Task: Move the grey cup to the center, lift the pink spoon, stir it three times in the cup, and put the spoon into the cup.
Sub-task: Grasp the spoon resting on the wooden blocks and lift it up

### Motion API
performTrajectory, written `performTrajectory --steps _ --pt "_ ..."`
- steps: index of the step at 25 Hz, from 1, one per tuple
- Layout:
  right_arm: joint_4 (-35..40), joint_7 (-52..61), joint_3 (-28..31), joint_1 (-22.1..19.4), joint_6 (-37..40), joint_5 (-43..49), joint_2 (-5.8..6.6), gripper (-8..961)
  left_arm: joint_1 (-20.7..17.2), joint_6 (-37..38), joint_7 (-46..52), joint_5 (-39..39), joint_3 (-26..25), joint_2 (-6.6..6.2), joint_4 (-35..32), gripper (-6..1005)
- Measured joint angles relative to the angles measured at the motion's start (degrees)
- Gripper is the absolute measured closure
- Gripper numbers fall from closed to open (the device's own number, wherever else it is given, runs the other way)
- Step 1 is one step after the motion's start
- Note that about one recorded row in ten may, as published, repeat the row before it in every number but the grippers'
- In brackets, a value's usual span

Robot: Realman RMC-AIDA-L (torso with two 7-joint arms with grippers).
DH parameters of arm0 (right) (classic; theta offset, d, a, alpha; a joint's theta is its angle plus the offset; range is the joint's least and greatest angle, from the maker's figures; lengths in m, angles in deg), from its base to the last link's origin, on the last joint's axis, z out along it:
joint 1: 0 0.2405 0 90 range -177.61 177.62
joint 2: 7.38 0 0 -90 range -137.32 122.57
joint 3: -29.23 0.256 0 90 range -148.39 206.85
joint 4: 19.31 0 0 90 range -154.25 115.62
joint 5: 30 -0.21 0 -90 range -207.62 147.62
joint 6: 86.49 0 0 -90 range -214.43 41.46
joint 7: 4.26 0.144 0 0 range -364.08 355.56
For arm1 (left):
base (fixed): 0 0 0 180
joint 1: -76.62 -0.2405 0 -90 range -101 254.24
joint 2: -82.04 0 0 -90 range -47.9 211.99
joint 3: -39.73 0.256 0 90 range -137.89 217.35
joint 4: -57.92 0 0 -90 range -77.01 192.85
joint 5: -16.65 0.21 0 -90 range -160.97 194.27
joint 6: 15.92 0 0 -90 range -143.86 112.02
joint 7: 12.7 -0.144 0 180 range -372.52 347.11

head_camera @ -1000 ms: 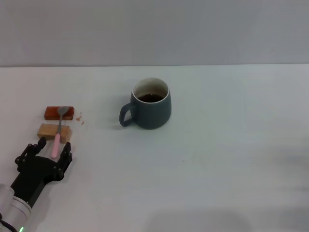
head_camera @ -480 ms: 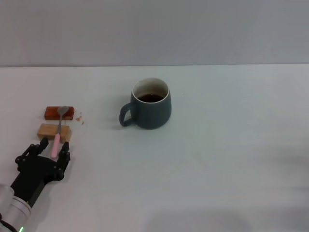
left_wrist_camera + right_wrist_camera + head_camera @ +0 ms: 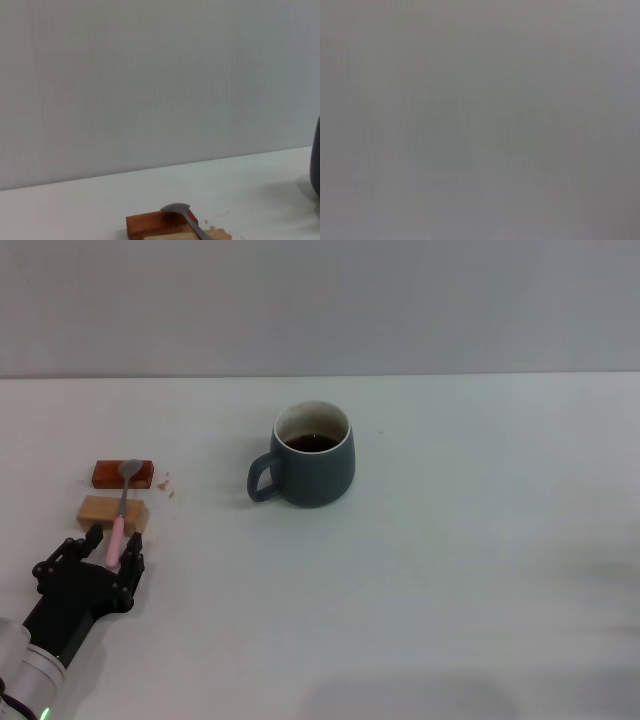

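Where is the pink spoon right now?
In the head view, the pink spoon lies at the table's left, across the tan block and red-brown block, its handle end between the left gripper's fingers.

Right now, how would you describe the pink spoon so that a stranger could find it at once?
Start at the grey cup near the middle of the white table and look far to the robot's left, where two small blocks lie. The pink spoon lies across them, its grey bowl on the red-brown block, its handle passing over the tan block into the left gripper. It is the only slim pink thing there.
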Motion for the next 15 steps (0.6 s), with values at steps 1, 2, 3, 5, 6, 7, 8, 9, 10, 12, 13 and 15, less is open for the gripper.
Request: performTrajectory --steps 1,2,3,5,6,7,8,9,10,12,13,15 --pt "0.0 0.0 0.0 0.0 0.0 0.0 0.00 953 0.0 0.0 0.0 0.0 0.0 0.00 0.0 542" --pt "0.0 0.0 0.0 0.0 0.0 0.0 0.00 953 0.0 0.0 0.0 0.0 0.0 0.00 0.0 547" --pt "0.0 0.0 0.0 0.0 0.0 0.0 0.00 953 0.0 0.0 0.0 0.0 0.0 0.00 0.0 551" --pt "0.0 0.0 0.0 0.0 0.0 0.0 0.00 953 0.0 0.0 0.0 -0.1 0.0 0.00 0.0 561" --pt "0.0 0.0 0.0 0.0 0.0 0.0 0.00 953 0.0 0.0 0.0 -0.1 0.0 0.00 0.0 565" --pt "0.0 0.0 0.0 0.0 0.0 0.0 0.00 953 0.0 0.0 0.0 -0.1 0.0 0.01 0.0 570" --pt "0.0 0.0 0.0 0.0 0.0 0.0 0.00 953 0.0 0.0 0.0 -0.1 0.0 0.02 0.0 574" --pt "0.0 0.0 0.0 0.0 0.0 0.0 0.00 953 0.0 0.0 0.0 -0.1 0.0 0.02 0.0 579" --pt "0.0 0.0 0.0 0.0 0.0 0.0 0.00 953 0.0 0.0 0.0 -0.1 0.0 0.02 0.0 584" --pt "0.0 0.0 0.0 0.0 0.0 0.0 0.00 953 0.0 0.0 0.0 -0.1 0.0 0.02 0.1 593" --pt "0.0 0.0 0.0 0.0 0.0 0.0 0.00 953 0.0 0.0 0.0 -0.1 0.0 0.02 0.1 593" --pt "0.0 0.0 0.0 0.0 0.0 0.0 0.00 953 -0.2 0.5 0.0 -0.1 0.0 0.06 0.1 592"
